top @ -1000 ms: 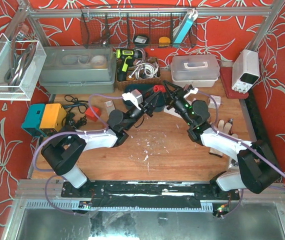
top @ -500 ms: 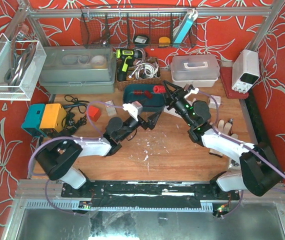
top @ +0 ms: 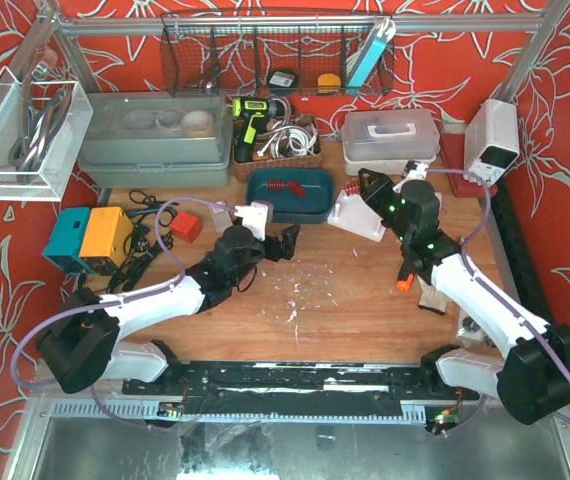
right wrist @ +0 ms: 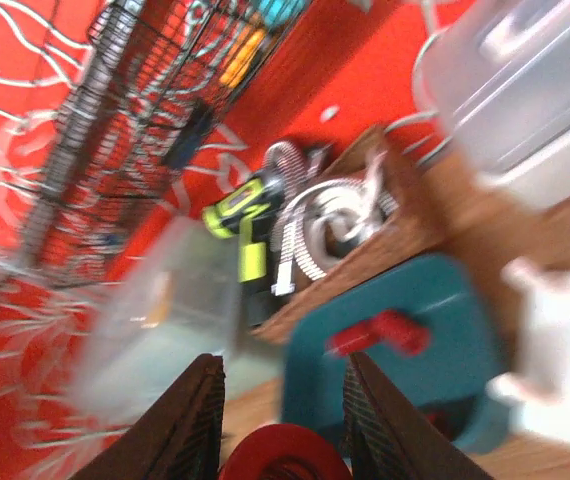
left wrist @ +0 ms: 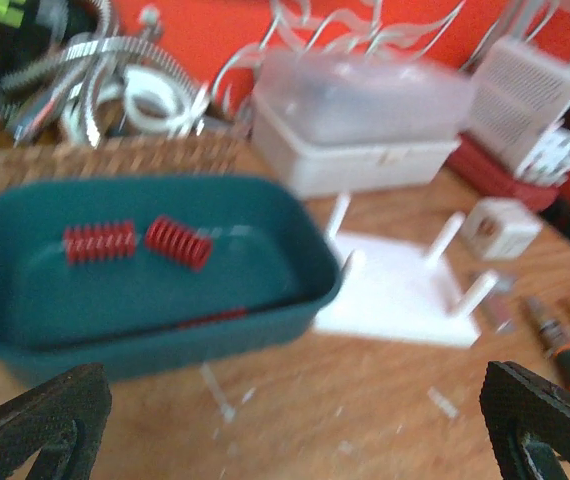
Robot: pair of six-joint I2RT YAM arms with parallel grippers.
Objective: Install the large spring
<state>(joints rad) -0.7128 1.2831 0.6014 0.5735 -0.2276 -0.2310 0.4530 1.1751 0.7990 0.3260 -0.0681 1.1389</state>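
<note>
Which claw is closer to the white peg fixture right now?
Right. The right claw hangs just over the white peg fixture, gripping a red spring. The left claw sits apart to its left, before the teal tray.

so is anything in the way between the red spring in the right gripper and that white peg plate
Nothing visible. The right gripper holds the large spring right by the white peg plate in the top view. Its pegs stand bare in the left wrist view, and the teal tray sits off to one side.

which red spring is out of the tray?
The red spring gripped in the right hand; the other three springs lie inside the teal tray.
</note>
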